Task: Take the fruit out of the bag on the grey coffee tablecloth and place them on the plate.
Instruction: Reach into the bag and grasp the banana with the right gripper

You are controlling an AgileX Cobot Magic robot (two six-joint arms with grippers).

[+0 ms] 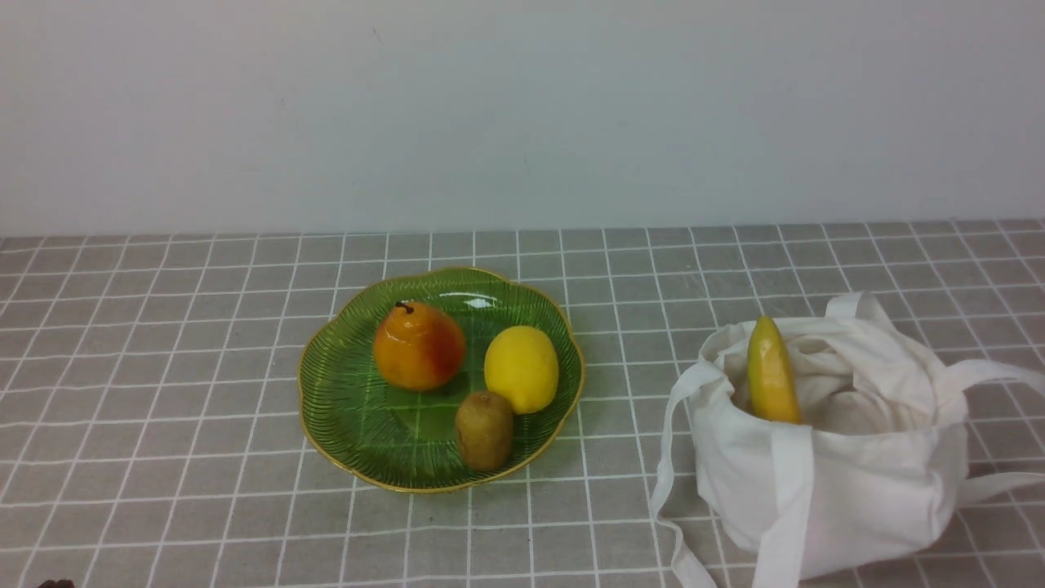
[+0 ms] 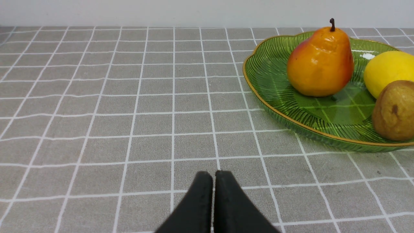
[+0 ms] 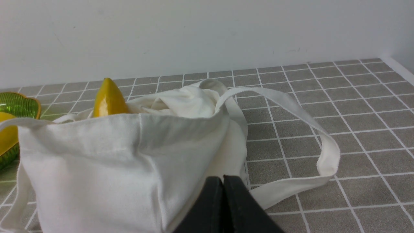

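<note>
**Q:** Pincer status, both sides?

**A:** My left pincer (image 2: 213, 175): fingers pressed flat together, no gap showing, nothing held. It hangs low over the grey coffee tablecloth (image 2: 97, 113), with the plate (image 2: 268, 97) off to one side. My right pincer (image 3: 223, 178): closed just as tight, tips together, empty. It hangs in front of the bag (image 3: 113, 168), clear of its outer wall.

**Q:** Location of the banana?

**A:** The banana (image 1: 771, 371) is inside the bag, standing tip up and leaning toward the bag's left inner wall. Its upper part shows above the rim; its lower end is hidden in the folds. The bag stands on the tablecloth at front right, mouth open and slumped. It is to the right of the plate, with a strip of cloth between them. One strap handle (image 3: 323, 145) loops out onto the tablecloth on the bag's right.

**Q:** Plate contents?

**A:** Three items. An orange-red pear (image 1: 418, 347) stands upright, stem up, at the back left. A lemon (image 1: 522, 369) is just beside it on the right. A brown kiwi (image 1: 484, 429) lies in front of the lemon; whether they touch, I cannot tell.
</note>
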